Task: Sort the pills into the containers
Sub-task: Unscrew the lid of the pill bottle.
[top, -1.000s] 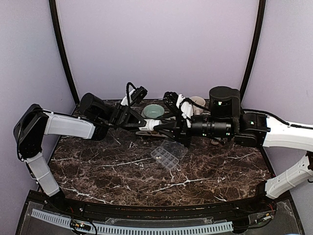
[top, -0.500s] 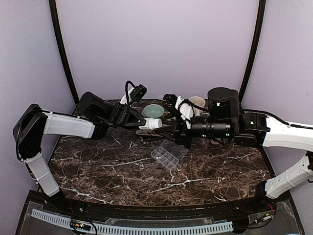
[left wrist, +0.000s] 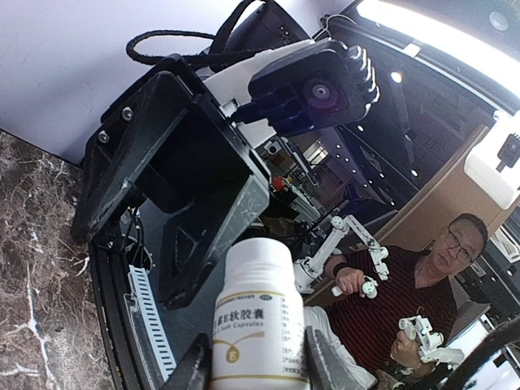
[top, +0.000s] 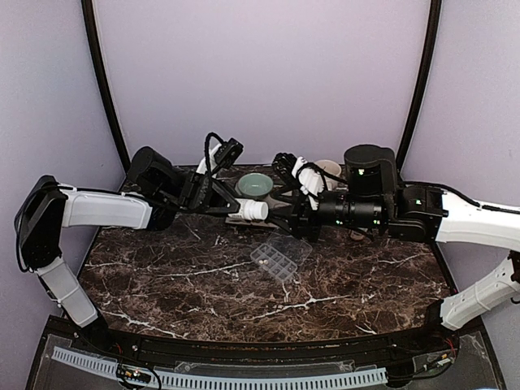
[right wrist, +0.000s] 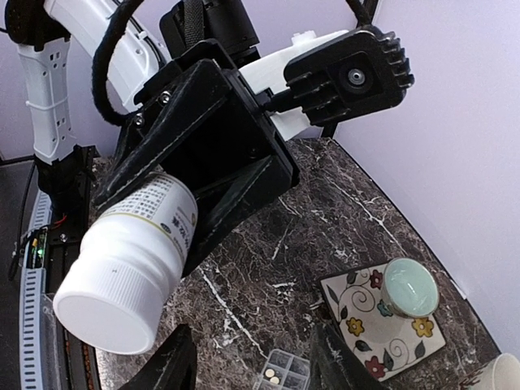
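Left jaws are closed on the bottle [left wrist: 258,313], which is held nearly level above the counter [top: 162,276], with its cap [right wrist: 106,313] on and turned toward the right jaws. Right jaws are open; they are placed just beside the cap and no grip on it is seen. The box [top: 275,262] lies on the counter, near and below the bottle, and its lid seems to be folded back. Two pills [right wrist: 272,375] are seen in one compartment [right wrist: 286,361] of it.

It is judged that the cap is to be taken off now. For this, the right jaws should be centred on the cap and closed squarely on its sides, and the turn should be made about the axis of the bottle while the bottle is held firmly. Before the cap is pulled free, the bottle is better tilted mouth up, because otherwise pills can be spilled on the counter.
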`<action>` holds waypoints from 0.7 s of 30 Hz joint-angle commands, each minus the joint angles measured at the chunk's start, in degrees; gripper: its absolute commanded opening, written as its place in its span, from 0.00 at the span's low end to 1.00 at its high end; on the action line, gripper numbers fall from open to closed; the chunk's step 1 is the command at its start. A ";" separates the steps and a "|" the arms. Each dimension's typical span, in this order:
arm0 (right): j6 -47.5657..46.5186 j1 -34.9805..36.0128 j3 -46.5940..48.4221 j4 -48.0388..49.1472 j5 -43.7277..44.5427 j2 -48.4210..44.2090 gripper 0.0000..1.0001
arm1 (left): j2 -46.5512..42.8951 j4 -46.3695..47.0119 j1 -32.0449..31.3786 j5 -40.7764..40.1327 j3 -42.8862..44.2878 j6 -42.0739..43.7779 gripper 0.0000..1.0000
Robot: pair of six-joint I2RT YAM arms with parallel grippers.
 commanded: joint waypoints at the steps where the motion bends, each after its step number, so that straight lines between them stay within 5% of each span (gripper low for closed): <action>1: 2.23 -0.18 0.13 1.53 0.22 -1.26 0.50 | -3.94 -7.24 0.11 0.01 0.88 8.30 0.00; 11: 6.77 -0.38 -1.96 1.41 3.04 -2.10 0.51 | -5.14 -10.96 1.05 -2.07 0.74 12.81 0.00; 21: 29.37 -7.37 -1.25 -0.38 1.09 -3.20 0.47 | -8.25 -21.44 2.32 -5.67 0.00 24.36 0.00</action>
